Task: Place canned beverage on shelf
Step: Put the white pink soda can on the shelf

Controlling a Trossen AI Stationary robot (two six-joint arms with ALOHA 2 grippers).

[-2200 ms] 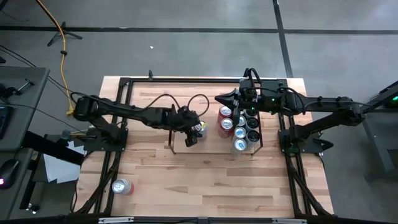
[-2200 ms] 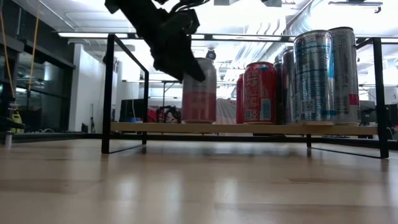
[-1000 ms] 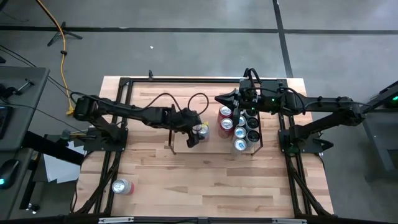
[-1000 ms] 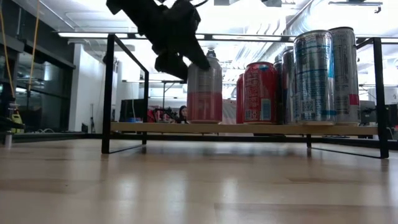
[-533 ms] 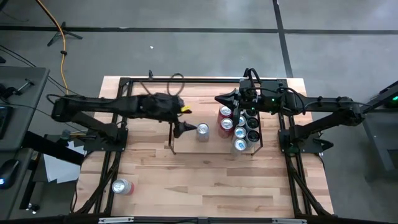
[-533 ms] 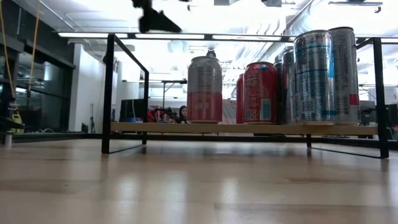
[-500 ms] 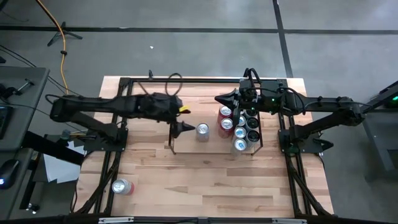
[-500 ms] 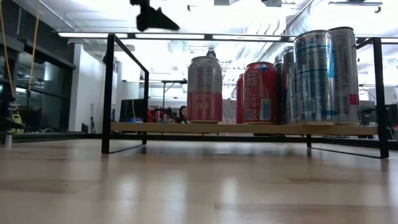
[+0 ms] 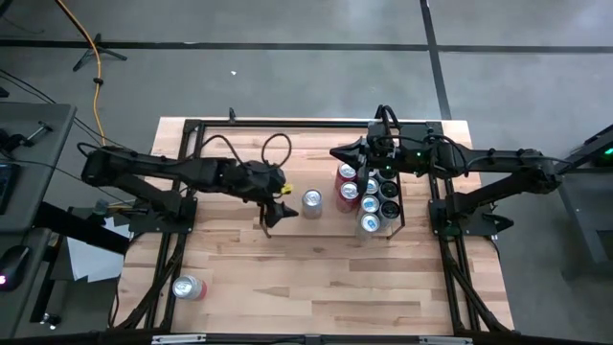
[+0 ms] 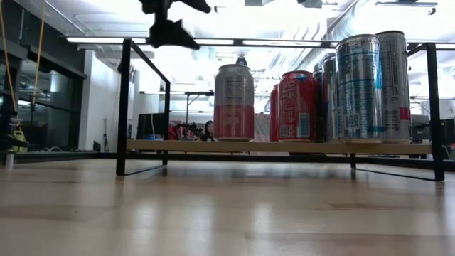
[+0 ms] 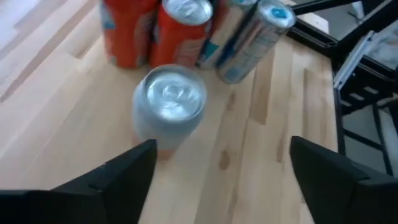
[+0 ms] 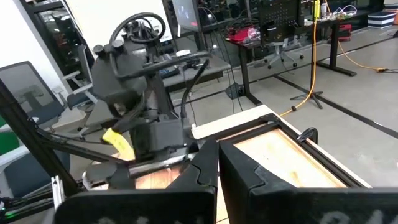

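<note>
A silver-and-red can [image 9: 312, 201] [image 10: 234, 102] [image 11: 169, 104] stands upright on its base on the shelf [image 10: 124, 107], left of two red cans [image 9: 350, 184] and several tall silver and dark ones [image 10: 359, 87]. My left gripper [image 9: 279, 207] [image 11: 217, 171] hangs open to the left of the can and above it, touching nothing. In the low view the left gripper [image 10: 170, 28] shows at the top. My right gripper [image 9: 343, 151] [image 12: 217, 171] waits shut, raised over the far end of the can group.
Another can [image 9: 187, 287] stands upright near the table's near left corner. The larger black rail frame [image 9: 287, 123] runs along the table's edges. Bare wood lies between the shelf and the near edge.
My left gripper has risen from beside the silver-and-red can's top and drawn back toward the table's left edge. The can stays upright where it stood on the shelf.
</note>
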